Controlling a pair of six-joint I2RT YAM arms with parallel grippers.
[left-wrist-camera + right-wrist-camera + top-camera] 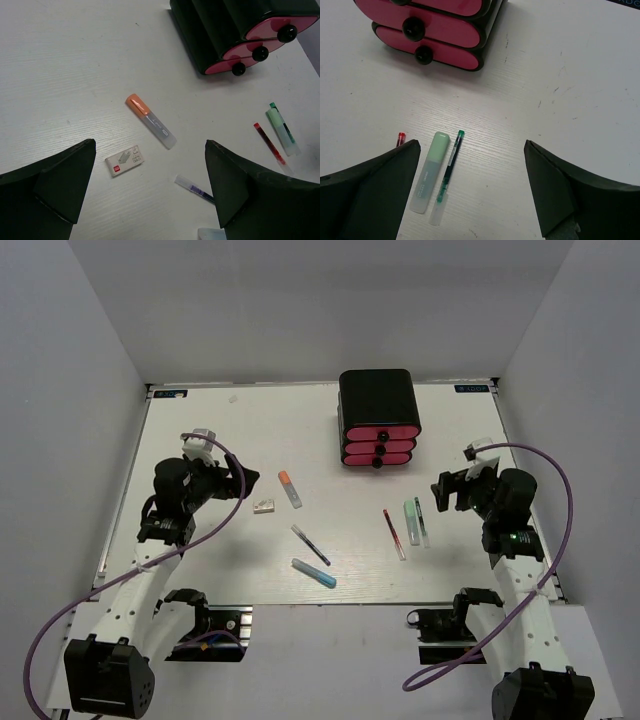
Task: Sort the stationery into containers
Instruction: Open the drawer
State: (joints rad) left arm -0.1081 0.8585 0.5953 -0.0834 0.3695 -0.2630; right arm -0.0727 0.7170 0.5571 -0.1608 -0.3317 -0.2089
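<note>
Nearest lies the light blue marker (314, 573), and just beyond it the dark blue pen (311, 545); both are loose on the table (200, 430), between the arms. To the right a red pen (394, 534), a green marker (431, 170) and a slim green pen (449, 167) are laid almost parallel, the last two just beside each other. The right gripper (470, 142) is held above that group, spread wide with nothing in it – probably to keep the pens in its camera. The left gripper (149, 142) is likewise wide apart and empty, raised over the small block (125, 160) and the orange-capped marker (150, 121), which lie apart. Farthest stands the cabinet (378, 400); its three drawers (379, 445) are all pushed in – so one would seemingly have to be pulled by its knob before any sorting; none has been done yet.
</note>
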